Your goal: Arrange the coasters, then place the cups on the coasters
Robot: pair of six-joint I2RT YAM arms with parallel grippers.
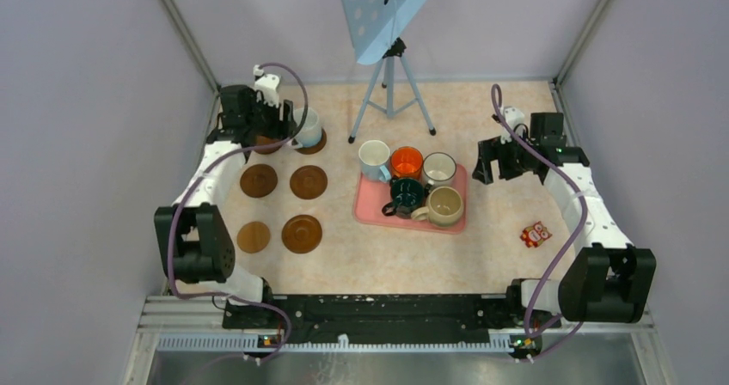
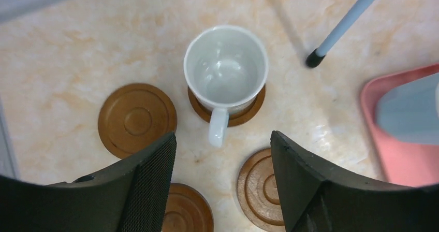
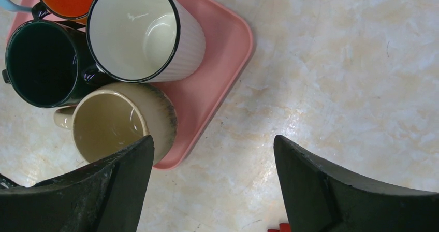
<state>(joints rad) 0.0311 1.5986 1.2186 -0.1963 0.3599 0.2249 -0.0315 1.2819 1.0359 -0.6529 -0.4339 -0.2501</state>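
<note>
Left gripper (image 2: 222, 136), jaws apart and holding nothing, is hovering well left of the pink tray (image 1: 368, 206), beside a white mug (image 2: 225, 69) that is sitting on one of six coasters (image 1: 309, 181). Five mugs (image 1: 444, 204) are crowding the tray. Right gripper (image 3: 213, 139) is gaping wide just right of the tray, and its wrist view is catching only four of them clearly.

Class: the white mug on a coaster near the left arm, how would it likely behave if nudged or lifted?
The white mug looks glazed and rigid, so probably slippery and chippable. It stands upright, so a high push may tip it. Its coaster is barely wider, so a low shove could slide it off.
</note>
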